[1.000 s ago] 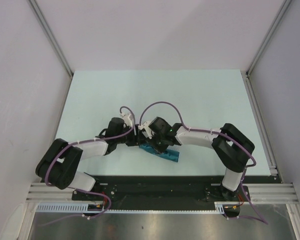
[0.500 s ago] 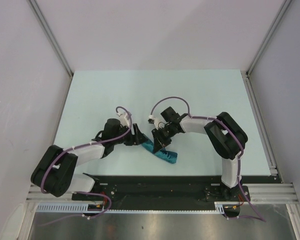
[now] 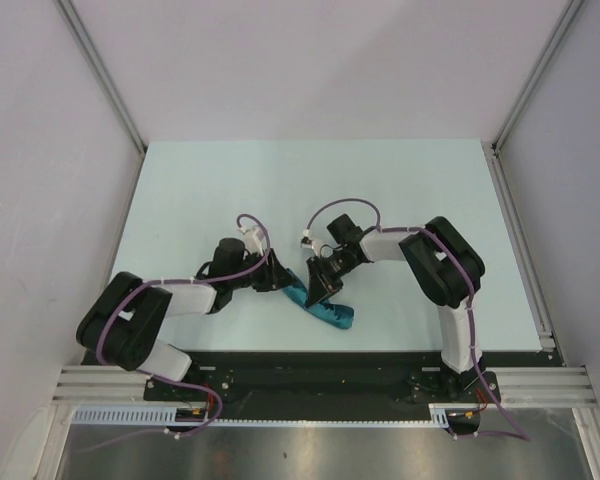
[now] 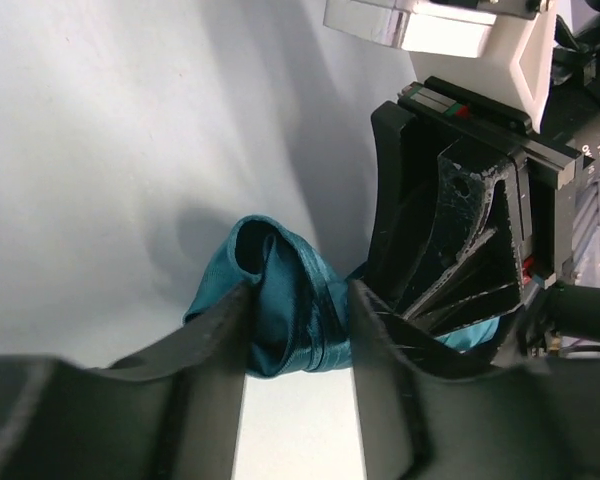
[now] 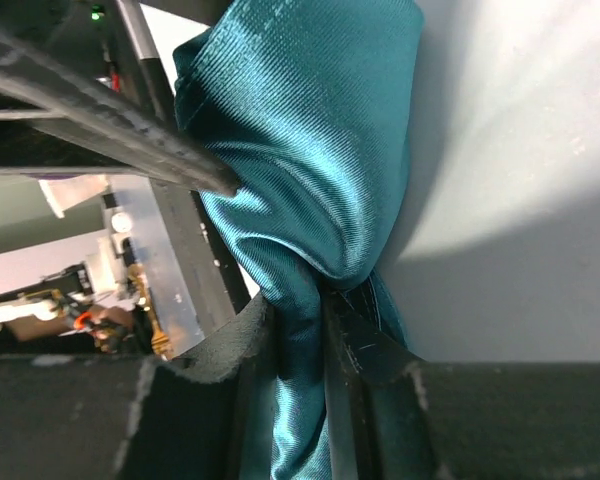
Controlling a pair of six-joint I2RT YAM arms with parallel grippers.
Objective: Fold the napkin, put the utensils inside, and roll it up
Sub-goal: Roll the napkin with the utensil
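Currently the napkin (image 3: 335, 314) lies on the counter (image 3: 400, 190) as a compact teal roll, toward the 6 o'clock edge of the top view and between the two arms. Its long axis runs from 10 o'clock to 4 o'clock, and the 4 o'clock end rests free on the surface. The left gripper (image 3: 280, 278) reaches in from 9 o'clock and meets the roll at its 10 o'clock end. The right gripper (image 3: 320, 288) comes down from 1 o'clock onto the middle of the roll, just beside the left one, so the two tools stand nearly tip to tip. In the left wrist view the napkin (image 4: 285, 300) fills the gap between the left jaws: both inner faces touch the fabric, so these jaws are closing on the cloth. The rolled end shows a curled opening at 11 o'clock of the grip. The black body of the right gripper (image 4: 450, 240) stands close at 2 o'clock in that view. In the right wrist view the right gripper (image 5: 298, 335) has its jaws drawn tightly together on a narrow gathered pinch of the napkin (image 5: 310, 140), which widens into shiny folds toward 12 o'clock. One black jaw of the left gripper (image 5: 130, 135) enters from 10 o'clock, and its tip touches the fabric. The folds are bunched and twisted at the gripped part.
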